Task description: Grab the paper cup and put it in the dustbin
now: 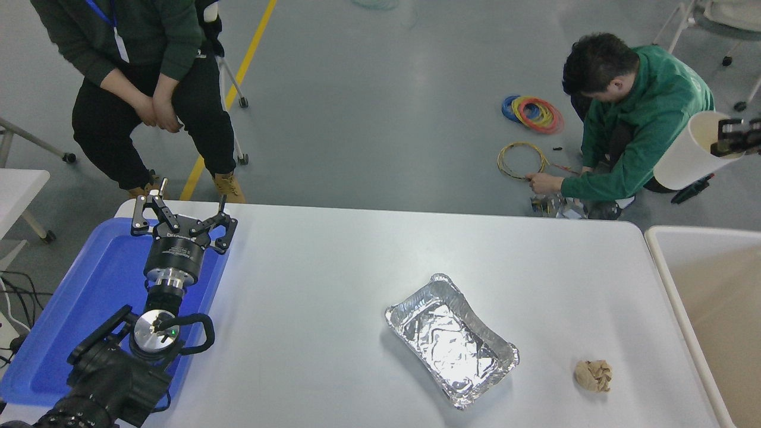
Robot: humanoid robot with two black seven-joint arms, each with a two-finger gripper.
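Observation:
The white paper cup (689, 153) hangs tilted in the air at the right edge of the head view, beyond the table's far right corner. My right gripper (730, 137) is shut on the cup's rim; only its fingertips show at the picture's edge. The dustbin (666, 267), with an off-white rim and beige inside, stands against the table's right side, below and nearer than the cup. My left gripper (181, 217) is parked open over the blue tray at the lower left, holding nothing.
A silver foil tray (450, 339) lies mid-table and a crumpled tan paper ball (593, 375) near the front right. The blue tray (89, 285) lies at the left. One person sits at the far left; another crouches on the floor by cable coils behind the cup.

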